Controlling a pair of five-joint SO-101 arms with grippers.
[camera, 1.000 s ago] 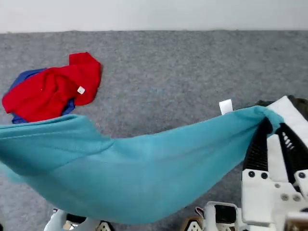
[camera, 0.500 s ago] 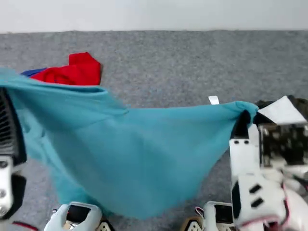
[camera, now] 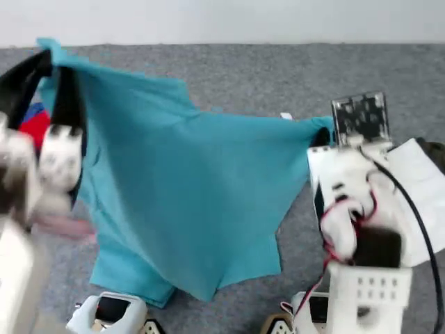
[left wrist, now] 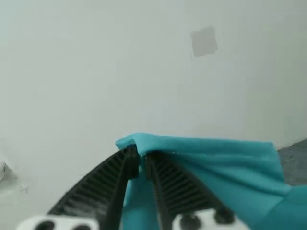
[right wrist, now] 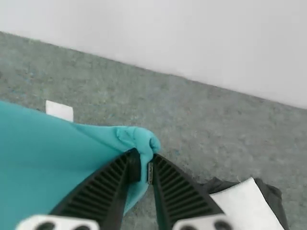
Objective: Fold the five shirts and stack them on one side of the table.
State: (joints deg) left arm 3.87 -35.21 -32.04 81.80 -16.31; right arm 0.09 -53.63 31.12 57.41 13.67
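Teal shirt [camera: 188, 195] hangs spread above the grey bench [camera: 250, 76], held up by two corners | left tool [left wrist: 139, 158] pressed together on one top corner | right tool [right wrist: 142, 167] pinching the opposite corner | red shirt [camera: 31, 129] lies on bench behind left arm | white cloth [camera: 417, 174] beside right arm

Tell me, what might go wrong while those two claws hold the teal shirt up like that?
1. The left claw and right claw each pinch only a small bit of the teal shirt at its edge, so a corner could slip free.
2. The shirt's low hem hangs close to the arm base at the near table edge and might snag there.
3. Laid down where it hangs, it could land on the red shirt.
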